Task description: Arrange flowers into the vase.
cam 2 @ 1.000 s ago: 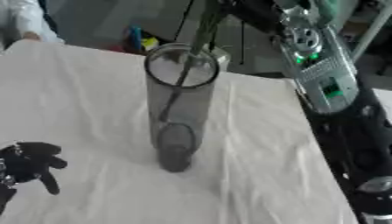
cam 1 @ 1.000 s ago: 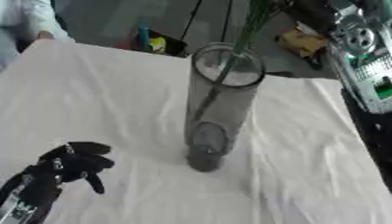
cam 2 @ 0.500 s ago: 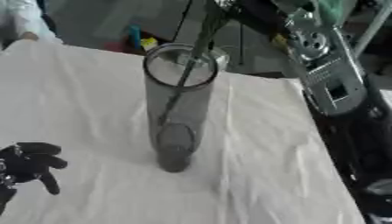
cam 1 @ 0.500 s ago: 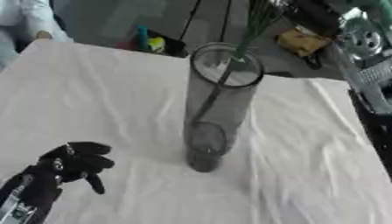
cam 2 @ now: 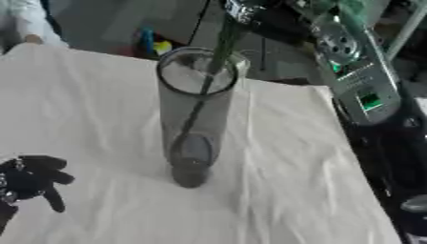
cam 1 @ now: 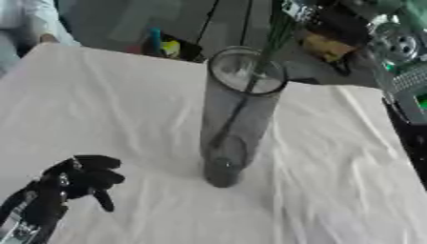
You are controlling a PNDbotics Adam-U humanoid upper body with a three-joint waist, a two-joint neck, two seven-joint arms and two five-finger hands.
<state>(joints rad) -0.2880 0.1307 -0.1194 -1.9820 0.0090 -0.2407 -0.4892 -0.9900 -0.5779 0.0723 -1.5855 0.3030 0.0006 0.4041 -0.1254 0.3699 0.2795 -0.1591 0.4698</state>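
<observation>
The bench [cam 1: 100, 109] fills most of both views, draped in a white cloth with soft creases running across it. Its far edge meets a dark floor where a few small coloured objects [cam 1: 163, 45] sit, too blurred to identify.

The right arm [cam 2: 354, 71] comes in from the upper right, a bulky black and silver body with small green lights on its side. Its robot hand [cam 1: 321, 21] shows at the top of the left eye view, above the vase mouth. It sits where the flower stems meet the top of the frame, but whether its fingers are closed round them cannot be told.

A tall, clear cylindrical vase [cam 1: 238, 119] stands upright near the middle of the bench. Its round mouth is open toward the camera.

Thin green flower stems [cam 2: 218, 45] slant down from the upper frame into the vase mouth, and 1 dark stem runs on inside the glass toward the base.

The left robot hand [cam 1: 79, 178] hovers over the cloth in the lower left corner, well apart from the vase, with its black fingers spread and holding nothing.
</observation>
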